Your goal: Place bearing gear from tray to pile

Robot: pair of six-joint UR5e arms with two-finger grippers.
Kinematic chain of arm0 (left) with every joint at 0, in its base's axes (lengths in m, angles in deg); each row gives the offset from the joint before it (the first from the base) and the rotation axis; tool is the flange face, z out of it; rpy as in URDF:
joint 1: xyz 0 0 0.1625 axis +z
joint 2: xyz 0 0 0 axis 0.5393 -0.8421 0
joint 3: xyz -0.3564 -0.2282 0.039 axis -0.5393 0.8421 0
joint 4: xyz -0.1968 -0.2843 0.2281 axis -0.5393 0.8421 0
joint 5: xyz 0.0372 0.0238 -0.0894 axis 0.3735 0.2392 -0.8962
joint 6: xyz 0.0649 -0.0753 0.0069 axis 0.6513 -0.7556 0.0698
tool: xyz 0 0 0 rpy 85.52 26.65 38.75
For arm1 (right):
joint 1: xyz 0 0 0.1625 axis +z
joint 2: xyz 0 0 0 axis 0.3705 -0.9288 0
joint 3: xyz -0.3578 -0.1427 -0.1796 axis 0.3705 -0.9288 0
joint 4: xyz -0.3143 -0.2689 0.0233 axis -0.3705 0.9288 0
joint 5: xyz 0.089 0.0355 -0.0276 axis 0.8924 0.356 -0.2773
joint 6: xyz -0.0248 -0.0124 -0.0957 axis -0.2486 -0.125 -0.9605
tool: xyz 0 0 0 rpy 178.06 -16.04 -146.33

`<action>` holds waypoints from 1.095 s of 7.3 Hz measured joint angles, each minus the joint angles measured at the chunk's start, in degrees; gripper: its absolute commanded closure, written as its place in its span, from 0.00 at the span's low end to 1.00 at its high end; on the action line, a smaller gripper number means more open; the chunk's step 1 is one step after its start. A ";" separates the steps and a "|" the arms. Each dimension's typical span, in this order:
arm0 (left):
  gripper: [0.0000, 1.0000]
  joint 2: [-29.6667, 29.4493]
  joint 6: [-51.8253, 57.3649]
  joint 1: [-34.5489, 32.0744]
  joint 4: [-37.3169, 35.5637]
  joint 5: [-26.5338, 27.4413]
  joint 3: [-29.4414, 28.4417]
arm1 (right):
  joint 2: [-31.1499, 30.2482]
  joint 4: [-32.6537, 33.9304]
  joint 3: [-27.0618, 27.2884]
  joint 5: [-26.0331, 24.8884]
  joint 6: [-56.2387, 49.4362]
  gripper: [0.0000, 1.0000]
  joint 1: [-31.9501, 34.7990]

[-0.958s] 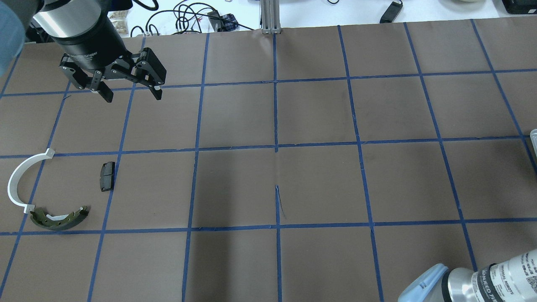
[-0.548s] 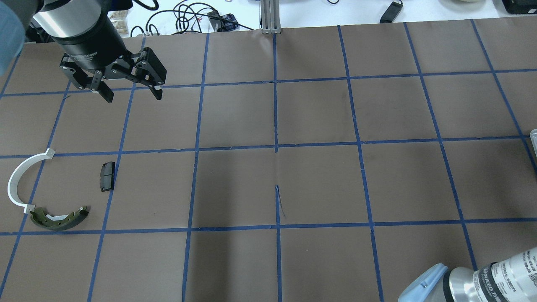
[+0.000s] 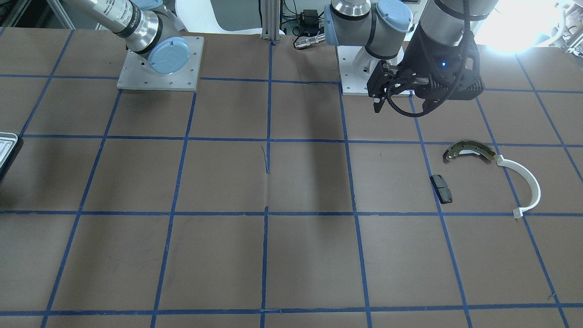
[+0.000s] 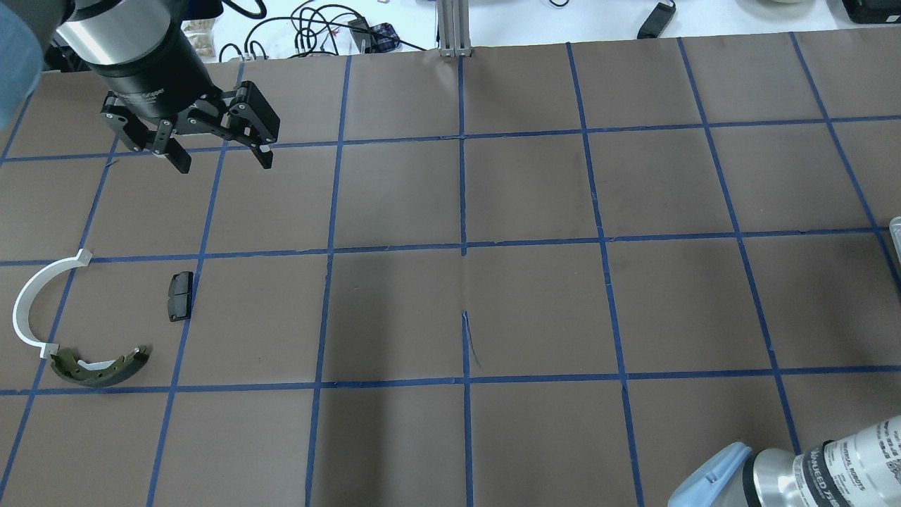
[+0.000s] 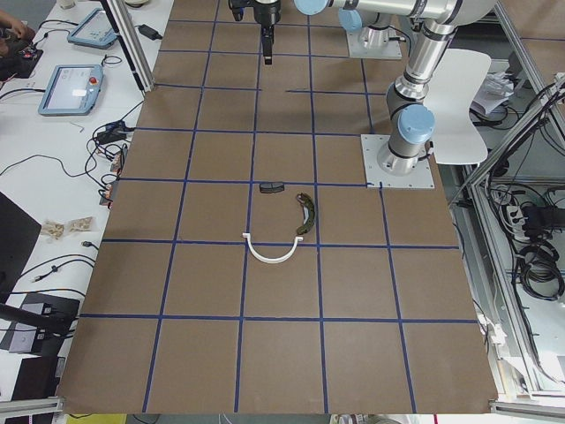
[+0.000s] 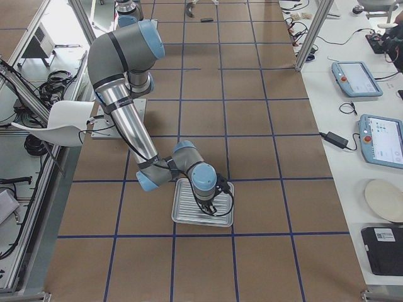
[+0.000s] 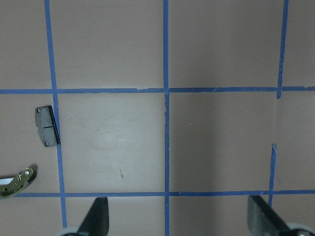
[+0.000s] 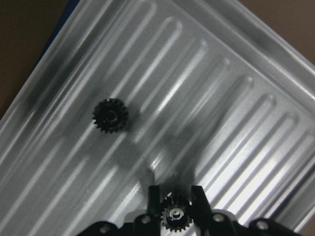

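In the right wrist view my right gripper [image 8: 175, 200] is shut on a small black toothed bearing gear [image 8: 174, 217] just above the ribbed silvery tray [image 8: 231, 98]. A second black gear [image 8: 110, 115] lies on the tray. The exterior right view shows this gripper [image 6: 211, 206] over the tray [image 6: 186, 217]. The pile lies far off at the table's left: a brake shoe [image 4: 98, 367], a white half-ring [image 4: 28, 303] and a black pad [image 4: 179, 296]. My left gripper [image 4: 225, 162] hangs open and empty, beyond the pile.
The table is brown paper with a blue tape grid. Only the tray's edge shows in the overhead view [image 4: 895, 236] and in the front view [image 3: 7, 146]. Cables and a metal post [image 4: 454, 28] sit at the far edge.
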 measured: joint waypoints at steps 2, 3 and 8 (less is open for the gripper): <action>0.00 0.01 -0.01 0.00 0.00 0.00 0.03 | -7.07 -6.91 0.09 0.15 4.37 1.00 1.67; 0.00 0.02 -0.01 0.00 0.00 0.00 0.04 | -12.78 -13.43 0.26 0.46 9.92 0.98 4.06; 0.00 0.00 -0.10 0.00 0.00 -0.06 0.04 | -32.01 -38.57 -0.86 4.24 66.61 0.96 32.19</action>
